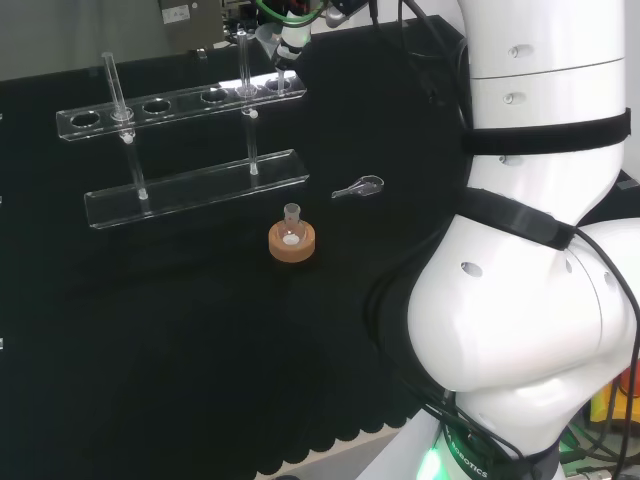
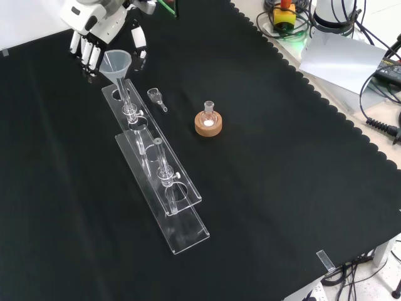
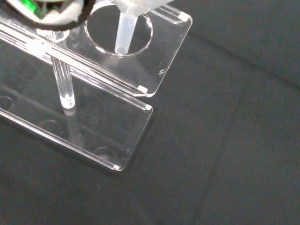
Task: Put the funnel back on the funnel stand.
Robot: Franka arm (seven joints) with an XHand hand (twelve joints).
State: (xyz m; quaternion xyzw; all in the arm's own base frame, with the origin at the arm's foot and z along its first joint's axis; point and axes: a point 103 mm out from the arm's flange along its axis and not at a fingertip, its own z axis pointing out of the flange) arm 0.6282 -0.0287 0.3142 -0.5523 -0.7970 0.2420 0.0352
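Observation:
The clear plastic funnel (image 2: 117, 63) hangs over the far end of the clear acrylic funnel stand (image 2: 185, 233), cone up. Its stem (image 3: 124, 32) points into the end hole of the stand's upper shelf (image 3: 161, 51), and the cone is still above the shelf. The black and white hand (image 2: 100, 28) is at the funnel's rim, fingers (image 2: 89, 55) on one side and thumb (image 2: 139, 45) on the other, pinching it. In the head view the funnel (image 1: 267, 35) and the hand (image 1: 292, 42) are at the stand's (image 1: 190, 190) right far end.
A small round flask on a cork ring (image 2: 208, 123) stands right of the stand in the front view. A small clear glass piece (image 2: 155, 96) lies between the two. Cables and gear sit beyond the cloth's scalloped edge (image 2: 326, 81).

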